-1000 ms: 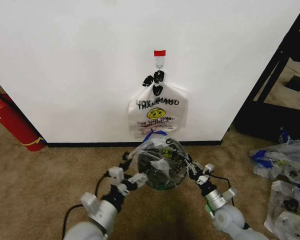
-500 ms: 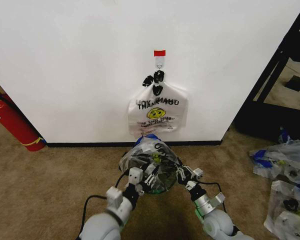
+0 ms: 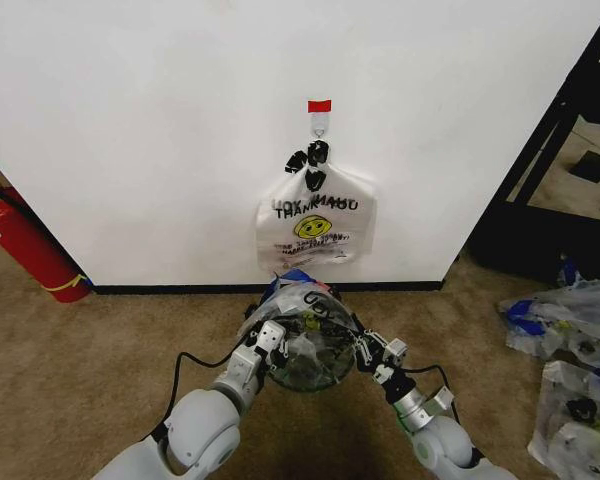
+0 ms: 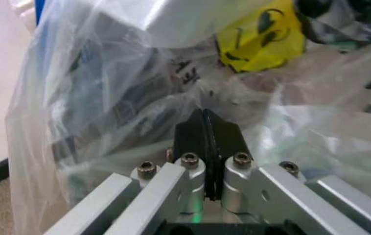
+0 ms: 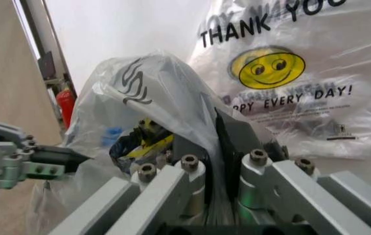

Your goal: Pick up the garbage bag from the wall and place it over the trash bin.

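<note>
The garbage bag [image 3: 302, 318], thin see-through plastic with black print and blue patches, is stretched between my two grippers low in front of the wall. My left gripper [image 3: 270, 340] is shut on its film [image 4: 140, 98]. On the bag's other side, my right gripper [image 3: 372, 350] is shut on another fold [image 5: 152, 93]. A dark round shape shows through the plastic and looks like the trash bin's [image 3: 308, 362] mouth. Its body is hidden under the bag.
A translucent white THANK YOU bag [image 3: 316, 225] hangs from a wall hook [image 3: 319, 122] just behind. A red fire extinguisher [image 3: 25, 245] leans at the left wall. More plastic bags [image 3: 570, 330] lie on the carpet at the right, beside a black frame [image 3: 555, 130].
My left arm has swung inward and its gripper has come in against the bag. The right gripper has shifted a little left. The bag now sits more bunched between them.
</note>
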Available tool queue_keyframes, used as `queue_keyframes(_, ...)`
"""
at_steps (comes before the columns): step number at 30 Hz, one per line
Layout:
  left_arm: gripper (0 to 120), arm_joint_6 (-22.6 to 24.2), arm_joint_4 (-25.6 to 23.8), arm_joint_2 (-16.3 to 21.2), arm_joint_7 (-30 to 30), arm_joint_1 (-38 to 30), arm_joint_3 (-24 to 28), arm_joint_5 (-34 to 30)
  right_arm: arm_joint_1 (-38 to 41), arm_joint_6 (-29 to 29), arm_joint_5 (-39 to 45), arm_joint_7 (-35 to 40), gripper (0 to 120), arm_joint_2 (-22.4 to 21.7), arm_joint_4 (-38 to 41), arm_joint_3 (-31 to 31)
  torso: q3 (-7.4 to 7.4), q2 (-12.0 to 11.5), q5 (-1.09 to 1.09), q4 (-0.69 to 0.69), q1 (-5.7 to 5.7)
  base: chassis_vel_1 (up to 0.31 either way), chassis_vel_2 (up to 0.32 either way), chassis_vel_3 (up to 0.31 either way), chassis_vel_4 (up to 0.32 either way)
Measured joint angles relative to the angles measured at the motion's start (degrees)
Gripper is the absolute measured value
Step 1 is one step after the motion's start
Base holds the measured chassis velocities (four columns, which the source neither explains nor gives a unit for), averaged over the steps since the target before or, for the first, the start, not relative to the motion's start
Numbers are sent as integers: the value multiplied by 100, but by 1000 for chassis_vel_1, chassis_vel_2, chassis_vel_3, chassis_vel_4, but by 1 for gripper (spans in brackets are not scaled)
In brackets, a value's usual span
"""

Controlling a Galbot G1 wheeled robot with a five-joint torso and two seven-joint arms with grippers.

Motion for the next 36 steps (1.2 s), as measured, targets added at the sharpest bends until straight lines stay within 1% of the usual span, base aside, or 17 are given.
queue_keyframes(5,0,54,-104,-15,42,127,-9,-19,70,18,-114,-5,1,65,-82,-7,0,0,1,0,0,0,0,0,0)
queue_keyframes(10,0,51,-102,-39,102,135,0,-19,94,19,-150,-5,1,107,-105,-31,0,0,0,0,0,0,0,0,0)
queue_keyframes(15,0,34,87,-163,150,29,94,1,103,17,-177,-3,1,187,-100,-91,0,0,0,0,0,0,0,0,0)
queue_keyframes(18,0,28,288,-236,153,-93,167,5,74,-3,-162,10,1,220,-55,-129,0,0,0,-1,0,0,0,0,0)
queue_keyframes(19,0,28,432,-280,154,-178,211,31,43,-15,-150,11,1,225,-24,-144,0,0,1,-1,0,0,0,0,0)
queue_keyframes(21,0,26,677,-363,155,-331,267,199,-30,-50,-61,12,1,220,104,-161,0,0,1,-1,0,0,0,0,0)
queue_keyframes(22,0,26,677,-363,155,-331,267,199,-30,-50,-61,12,1,220,104,-161,0,0,1,-1,0,0,0,0,0)
queue_keyframes(29,0,130,1387,-588,104,-652,385,728,-109,-92,33,-3,1,210,317,-201,0,0,0,-1,0,0,0,0,0)
queue_keyframes(30,0,130,1387,-588,104,-652,385,728,-109,-92,33,-3,1,210,317,-201,0,0,0,-1,0,0,0,0,0)
queue_keyframes(36,0,251,1850,-766,-23,-776,380,994,-195,-96,39,-89,1,182,419,-227,-1,0,0,0,0,0,0,0,0)
